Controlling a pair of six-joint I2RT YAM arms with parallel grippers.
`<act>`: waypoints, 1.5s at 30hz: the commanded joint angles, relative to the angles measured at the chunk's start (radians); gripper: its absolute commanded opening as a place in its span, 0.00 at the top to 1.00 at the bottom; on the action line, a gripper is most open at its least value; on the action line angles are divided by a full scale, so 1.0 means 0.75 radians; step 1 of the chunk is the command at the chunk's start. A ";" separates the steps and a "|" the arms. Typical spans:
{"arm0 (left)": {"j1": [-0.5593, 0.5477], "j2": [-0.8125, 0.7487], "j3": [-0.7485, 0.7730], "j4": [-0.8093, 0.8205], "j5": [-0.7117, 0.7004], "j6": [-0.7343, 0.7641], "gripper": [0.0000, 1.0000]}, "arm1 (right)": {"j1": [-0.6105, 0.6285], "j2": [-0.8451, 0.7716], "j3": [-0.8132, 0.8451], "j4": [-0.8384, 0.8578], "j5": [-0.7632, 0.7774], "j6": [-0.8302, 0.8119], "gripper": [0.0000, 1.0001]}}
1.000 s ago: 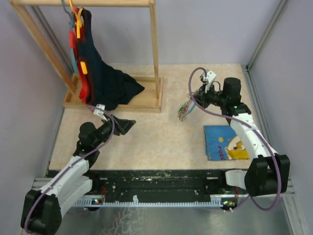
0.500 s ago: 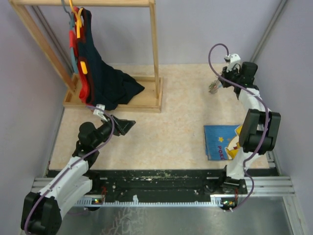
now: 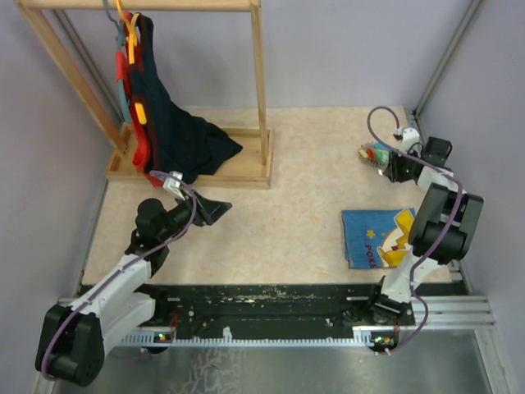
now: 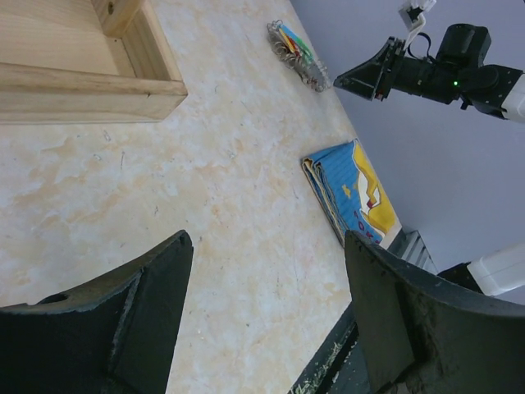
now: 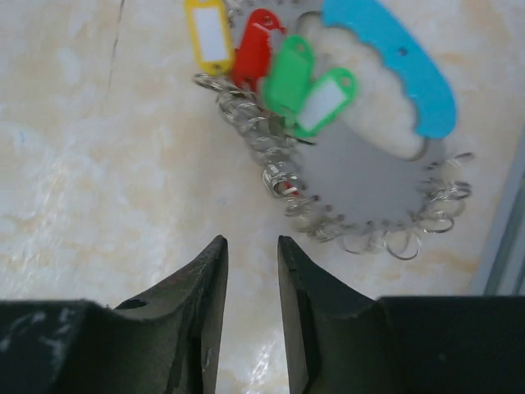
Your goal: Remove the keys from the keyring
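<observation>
A wooden rack (image 3: 246, 171) with dark clothes (image 3: 176, 131) stood far left on the table (image 3: 287, 213). A folded blue cloth (image 3: 367, 234) lay near right. The left gripper (image 4: 267, 246) gaped wide and held nothing. The right gripper (image 5: 252, 242) was a little open and held nothing. Just past its tips, the keys (image 5: 271, 66) and keyring (image 5: 328, 223) lay on the table, far right.
</observation>
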 commanded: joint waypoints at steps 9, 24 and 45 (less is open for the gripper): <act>0.002 -0.026 0.229 -0.131 0.113 0.141 0.21 | 0.006 -0.537 -0.054 -0.240 -0.394 -0.111 0.35; 0.001 -0.243 0.798 -0.678 -0.119 0.535 0.00 | 0.007 -0.920 0.285 -0.220 -0.683 0.629 0.01; 0.001 -0.304 0.810 -0.679 -0.044 0.466 0.00 | 0.007 -1.000 0.078 0.344 -0.847 1.282 0.01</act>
